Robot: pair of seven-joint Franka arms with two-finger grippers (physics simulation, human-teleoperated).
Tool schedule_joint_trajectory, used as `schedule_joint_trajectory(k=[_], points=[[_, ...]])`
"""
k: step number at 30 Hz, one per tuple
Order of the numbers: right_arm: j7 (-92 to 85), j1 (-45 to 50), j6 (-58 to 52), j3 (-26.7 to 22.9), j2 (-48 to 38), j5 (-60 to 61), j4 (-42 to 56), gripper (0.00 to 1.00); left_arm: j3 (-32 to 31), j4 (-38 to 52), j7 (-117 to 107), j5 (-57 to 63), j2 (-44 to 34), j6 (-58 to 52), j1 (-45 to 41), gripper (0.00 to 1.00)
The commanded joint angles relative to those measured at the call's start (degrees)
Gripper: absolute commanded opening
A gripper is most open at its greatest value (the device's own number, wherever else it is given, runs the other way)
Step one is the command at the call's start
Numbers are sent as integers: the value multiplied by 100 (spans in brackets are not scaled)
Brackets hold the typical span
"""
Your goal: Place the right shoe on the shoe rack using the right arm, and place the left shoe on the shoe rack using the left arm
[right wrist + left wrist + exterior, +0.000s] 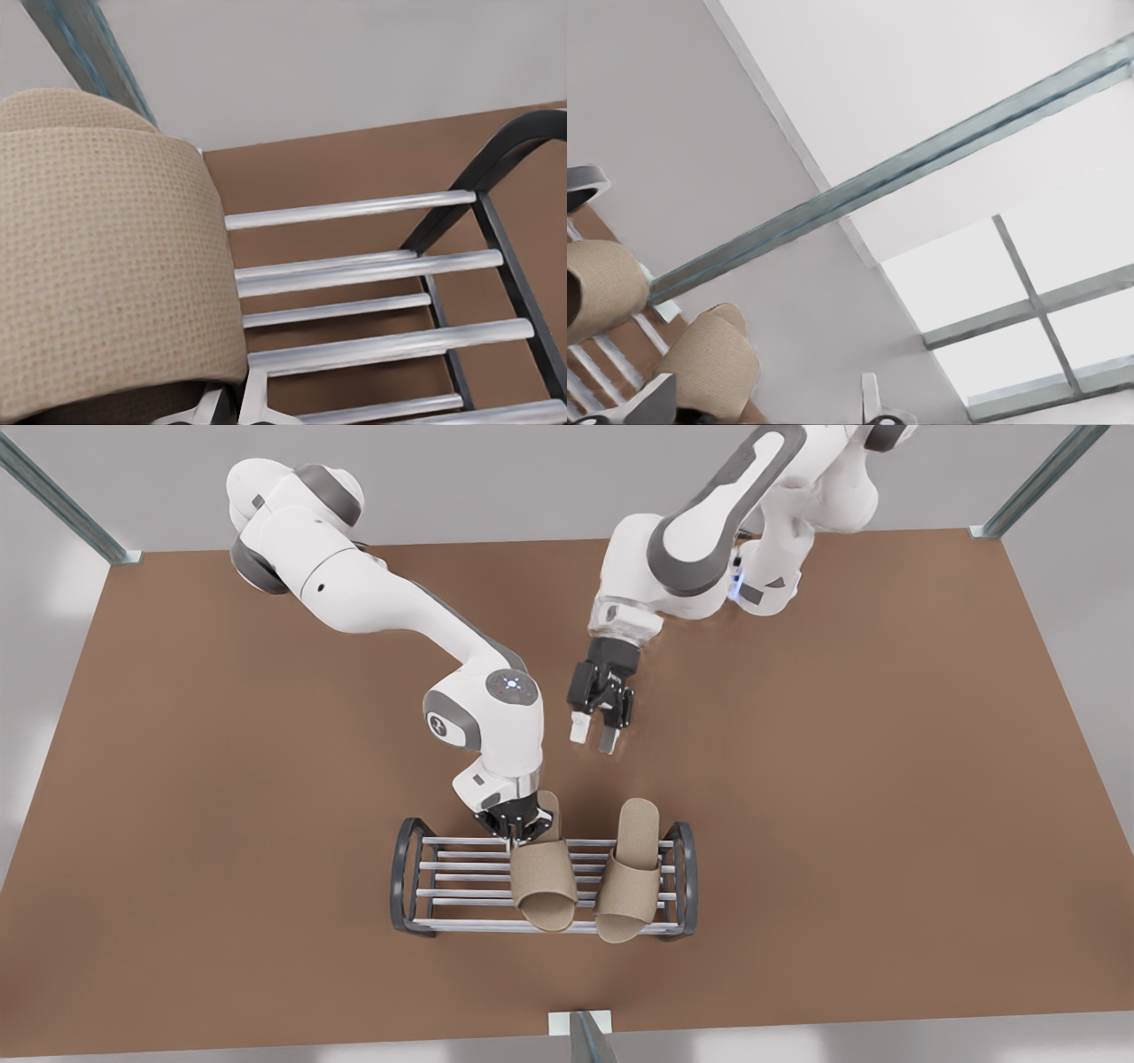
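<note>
The right shoe (pixel 542 881), pinched at the side edge of its strap by the right gripper (pixel 518 825), could be dragged off the shoe rack (pixel 409 872) if retreat precedes release, while the left gripper (pixel 595 733) waits apart, fingers widely spread.

brown table (pixel 886 779), shoe rack (pixel 461 886) standing on it

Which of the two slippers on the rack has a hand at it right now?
The slipper toward the front view's left: the right hand sits at the side edge of its strap. The other slipper, beside the rack's end frame, lies untouched; the left hand hangs apart.

Pretty bright, even light all over; only soft faint shadows are cast on the desk (pixel 886 779), no glare seen.
</note>
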Motion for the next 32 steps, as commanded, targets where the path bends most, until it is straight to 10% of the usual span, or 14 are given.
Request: schedule_joint_trajectory(k=[1,4,6,7,14,19,24,32], points=[[452,20,14,-4,-3,-3,-17,21,471,1571,6787,-7906,-130,-4989,589,100],[637,204,14,-4,76,-21,-17,25,709,2917,10886,-8796,-69,-7804,2453,100],[637,222,23,-4,112,-39,1,91,657,2926,12643,-8076,98,-8446,2664,100],[637,275,23,-4,112,-47,9,95,621,2864,14128,-7109,326,-8481,2357,100],[532,249,-39,49,50,23,132,100,613,2873,15018,-6537,591,-8349,1873,100],[-2506,-902,-1146,173,-1082,2718,185,100,613,2355,15176,-6546,151,-7752,1917,100],[-5586,-1201,-4002,-2060,-2990,4374,-237,100,507,2109,15633,-6537,98,-7418,1926,100],[-5603,-1632,-4398,-1999,-3000,4400,-122,100,507,2091,15633,-6537,54,-7435,1926,100]])
